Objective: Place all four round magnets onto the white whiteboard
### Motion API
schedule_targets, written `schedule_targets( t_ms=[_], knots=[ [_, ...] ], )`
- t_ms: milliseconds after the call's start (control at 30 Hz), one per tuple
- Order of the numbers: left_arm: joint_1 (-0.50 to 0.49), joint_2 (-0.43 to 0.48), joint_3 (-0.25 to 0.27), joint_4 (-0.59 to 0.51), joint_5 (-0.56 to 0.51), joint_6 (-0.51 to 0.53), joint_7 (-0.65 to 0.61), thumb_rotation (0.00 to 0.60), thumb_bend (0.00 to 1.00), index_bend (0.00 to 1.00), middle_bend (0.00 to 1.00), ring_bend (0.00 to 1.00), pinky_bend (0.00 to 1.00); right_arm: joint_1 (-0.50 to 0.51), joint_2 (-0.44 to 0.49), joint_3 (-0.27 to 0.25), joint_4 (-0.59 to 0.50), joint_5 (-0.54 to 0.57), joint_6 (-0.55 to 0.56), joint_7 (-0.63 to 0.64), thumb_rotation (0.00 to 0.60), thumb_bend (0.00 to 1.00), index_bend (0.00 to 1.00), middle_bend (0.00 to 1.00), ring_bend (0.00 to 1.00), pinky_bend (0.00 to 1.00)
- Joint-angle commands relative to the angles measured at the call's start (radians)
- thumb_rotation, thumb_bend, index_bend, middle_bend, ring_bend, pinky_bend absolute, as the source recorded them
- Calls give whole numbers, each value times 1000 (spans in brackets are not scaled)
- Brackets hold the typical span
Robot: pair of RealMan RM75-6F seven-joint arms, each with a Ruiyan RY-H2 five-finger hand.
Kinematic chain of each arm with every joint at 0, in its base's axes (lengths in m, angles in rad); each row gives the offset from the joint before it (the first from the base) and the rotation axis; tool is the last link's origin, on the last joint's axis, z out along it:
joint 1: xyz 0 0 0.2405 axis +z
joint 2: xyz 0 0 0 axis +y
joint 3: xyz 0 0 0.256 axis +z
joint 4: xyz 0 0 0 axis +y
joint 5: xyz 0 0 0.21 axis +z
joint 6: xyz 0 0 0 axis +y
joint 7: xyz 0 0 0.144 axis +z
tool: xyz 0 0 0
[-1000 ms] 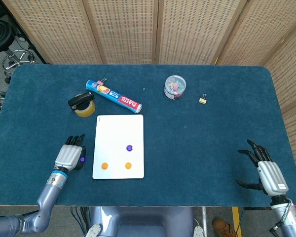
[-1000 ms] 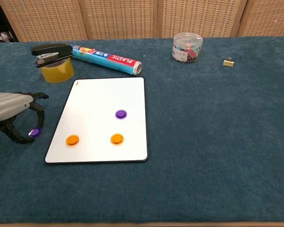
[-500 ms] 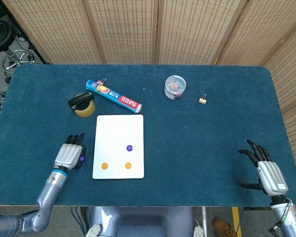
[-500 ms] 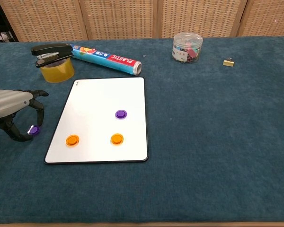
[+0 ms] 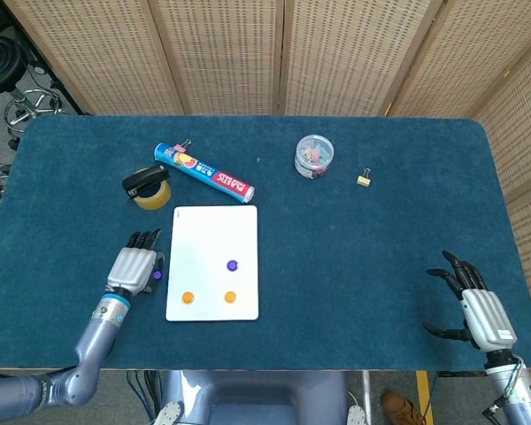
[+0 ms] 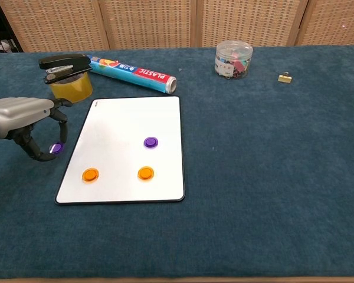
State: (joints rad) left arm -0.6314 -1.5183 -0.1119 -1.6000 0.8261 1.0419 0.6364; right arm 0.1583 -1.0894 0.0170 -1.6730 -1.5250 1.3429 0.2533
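At the left of the frame, my left hand point(image 6: 20, 121) pinches the fourth round magnet, a purple one point(image 6: 56, 148), between thumb and fingers point(image 6: 60, 117), just beside the whiteboard point(image 6: 130, 118) on the blue counter point(image 6: 271, 177). Two orange magnets point(image 6: 90, 174) point(image 6: 145, 173) and a purple one point(image 6: 150, 142) already sit on the board. My right hand point(image 5: 478, 305) rests at the lower right, fingers apart and empty. I judge the small disc light, rigid and slick, best held by its rim, and likely to snap down near the board.
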Motion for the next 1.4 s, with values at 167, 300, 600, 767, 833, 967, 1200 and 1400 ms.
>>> schedule_targets(
  t_ms=[167, 300, 600, 767, 833, 967, 1200, 1400],
  knots=[
    [-128, -85, -90, 46, -171, -26, 113, 600, 272, 520, 0, 0, 0, 1, 0, 1, 0, 3, -2, -1, 600, 77, 222, 0, 0, 0],
    [-169, -127, -110, 80, -248, -26, 142, 600, 272, 520, 0, 0, 0, 0, 1, 2, 0, 5, -2, 0, 600, 77, 222, 0, 0, 0],
    [-210, -164, -104, 112, -303, -16, 160, 600, 272, 520, 0, 0, 0, 0, 3, 3, 1, 7, -2, 4, 600, 77, 222, 0, 0, 0],
    [-220, -168, -102, 116, -310, -14, 155, 600, 273, 520, 0, 0, 0, 0, 3, 3, 2, 8, -3, 7, 600, 77, 223, 0, 0, 0],
    [-225, -171, -101, 117, -314, -15, 154, 600, 272, 519, 0, 0, 0, 0, 3, 3, 2, 8, -3, 6, 600, 77, 223, 0, 0, 0],
    [-232, -177, -96, 121, -317, -10, 154, 600, 272, 518, 0, 0, 0, 0, 3, 3, 1, 7, -3, 5, 600, 77, 223, 0, 0, 0],
    [-236, -182, -93, 124, -313, 11, 147, 600, 262, 343, 0, 0, 0, 0, 3, 4, 1, 8, -3, 4, 600, 77, 223, 0, 0, 0],
    [-232, -161, -93, 97, -315, 14, 136, 600, 259, 282, 0, 0, 0, 0, 3, 4, 0, 7, -3, 4, 600, 77, 223, 0, 0, 0]
  ],
)
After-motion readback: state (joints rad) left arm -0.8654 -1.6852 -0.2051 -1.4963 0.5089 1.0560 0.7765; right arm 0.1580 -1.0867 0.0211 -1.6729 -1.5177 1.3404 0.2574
